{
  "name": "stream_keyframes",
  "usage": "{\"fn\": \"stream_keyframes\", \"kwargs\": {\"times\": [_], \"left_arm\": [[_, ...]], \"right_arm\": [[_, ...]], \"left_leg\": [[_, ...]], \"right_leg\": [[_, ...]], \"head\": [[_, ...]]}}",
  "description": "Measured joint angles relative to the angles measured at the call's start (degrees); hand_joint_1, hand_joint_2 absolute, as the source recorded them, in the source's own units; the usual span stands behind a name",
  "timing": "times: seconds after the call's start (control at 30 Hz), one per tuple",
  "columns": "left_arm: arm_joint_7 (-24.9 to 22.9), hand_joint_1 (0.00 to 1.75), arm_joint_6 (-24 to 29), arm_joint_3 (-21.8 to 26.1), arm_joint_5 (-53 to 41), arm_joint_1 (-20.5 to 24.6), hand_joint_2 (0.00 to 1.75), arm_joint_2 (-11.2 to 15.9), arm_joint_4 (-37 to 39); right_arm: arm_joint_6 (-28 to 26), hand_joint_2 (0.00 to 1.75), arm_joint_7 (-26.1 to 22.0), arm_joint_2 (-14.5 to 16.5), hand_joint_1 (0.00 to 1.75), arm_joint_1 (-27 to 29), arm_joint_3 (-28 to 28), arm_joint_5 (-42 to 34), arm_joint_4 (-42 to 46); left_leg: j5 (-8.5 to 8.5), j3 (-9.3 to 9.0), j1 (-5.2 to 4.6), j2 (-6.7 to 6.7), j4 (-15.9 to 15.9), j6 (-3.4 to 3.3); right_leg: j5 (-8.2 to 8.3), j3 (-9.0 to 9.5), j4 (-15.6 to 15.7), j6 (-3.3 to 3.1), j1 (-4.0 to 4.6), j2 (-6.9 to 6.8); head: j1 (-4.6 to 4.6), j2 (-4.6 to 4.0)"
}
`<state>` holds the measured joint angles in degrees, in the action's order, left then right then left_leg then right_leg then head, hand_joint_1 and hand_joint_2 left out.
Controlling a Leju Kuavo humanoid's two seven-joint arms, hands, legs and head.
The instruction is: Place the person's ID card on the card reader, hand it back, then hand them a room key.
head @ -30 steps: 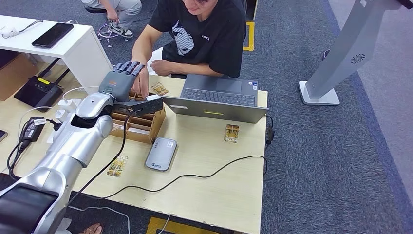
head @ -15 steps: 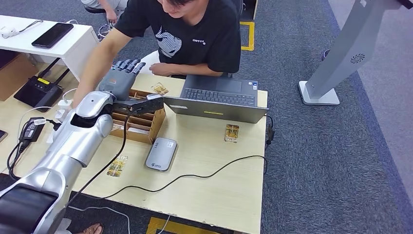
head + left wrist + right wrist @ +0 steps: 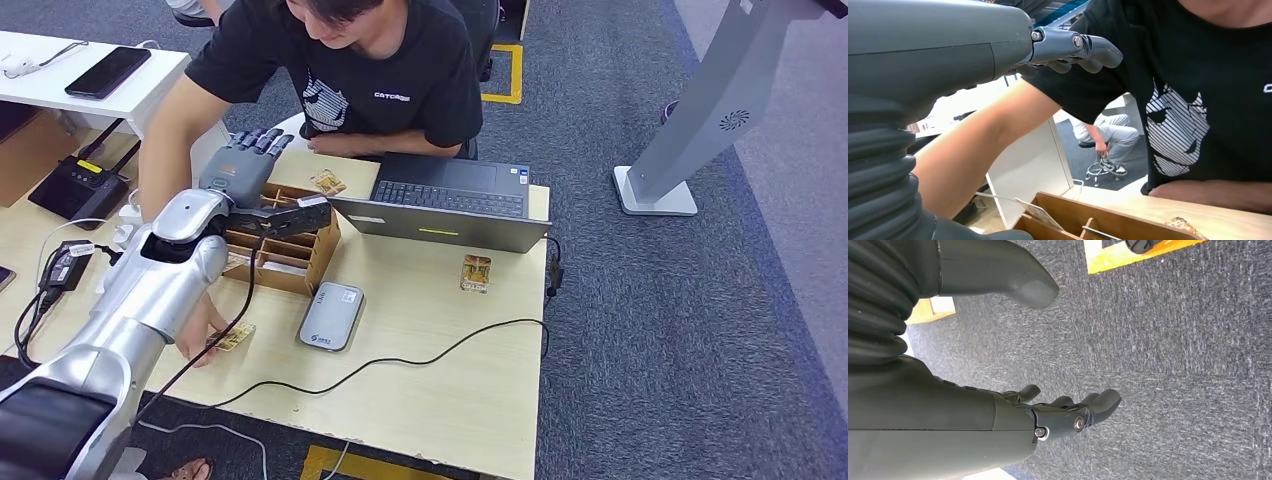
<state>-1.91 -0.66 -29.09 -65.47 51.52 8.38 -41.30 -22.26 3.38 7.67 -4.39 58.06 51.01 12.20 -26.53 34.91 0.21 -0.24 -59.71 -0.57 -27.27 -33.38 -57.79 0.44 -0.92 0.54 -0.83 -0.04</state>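
Since the previous frame, the person's hand point(image 3: 205, 332) has reached the near-edge card point(image 3: 235, 338); three cards lie on the table point(image 3: 440, 390), one card reader point(image 3: 331, 315). Left hand point(image 3: 243, 165) spread above wooden organizer point(image 3: 290, 250); right hand point(image 3: 1048, 415) loosely apart, empty.

The table point(image 3: 440, 330) is pale matt wood grain, the divided box point(image 3: 285, 250) plain brown wood, the card reader point(image 3: 332, 315) at its 5 o'clock smooth silvery plastic, the left arm point(image 3: 150, 290) glossy metal, the carpet point(image 3: 680, 330) rough grey cloth.
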Motion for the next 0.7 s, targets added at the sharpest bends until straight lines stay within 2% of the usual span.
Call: {"fn": "stream_keyframes", "kwargs": {"times": [0.23,0.57,0.7], "left_arm": [[1.0,0.0,-0.4,-0.9,0.3,-0.8,1.75,0.5,-0.4],[2.1,0.0,-2.4,-1.8,2.5,-2.6,1.75,1.9,-6.5],[3.2,0.0,-3.7,-2.4,4.7,-4.7,1.75,3.6,-11.9]], "right_arm": [[-0.1,1.75,0.0,0.2,0.0,0.0,0.5,-0.4,0.0],[-0.2,1.75,-0.2,0.4,0.0,0.0,1.5,-0.8,0.0],[-0.4,1.75,-0.2,0.6,0.0,0.0,2.2,-1.7,0.0]], "left_leg": [[0.0,0.0,0.0,0.0,0.0,0.0],[0.0,0.01,0.0,0.0,0.0,0.0],[0.0,0.01,0.0,0.01,0.0,0.0]], "right_leg": [[0.0,-0.01,0.0,0.0,0.0,0.0],[0.0,-0.02,0.0,0.0,0.0,0.0],[-0.01,-0.02,0.0,-0.01,0.0,0.0]], "head": [[0.0,0.02],[0.0,0.0],[0.0,0.0]]}}
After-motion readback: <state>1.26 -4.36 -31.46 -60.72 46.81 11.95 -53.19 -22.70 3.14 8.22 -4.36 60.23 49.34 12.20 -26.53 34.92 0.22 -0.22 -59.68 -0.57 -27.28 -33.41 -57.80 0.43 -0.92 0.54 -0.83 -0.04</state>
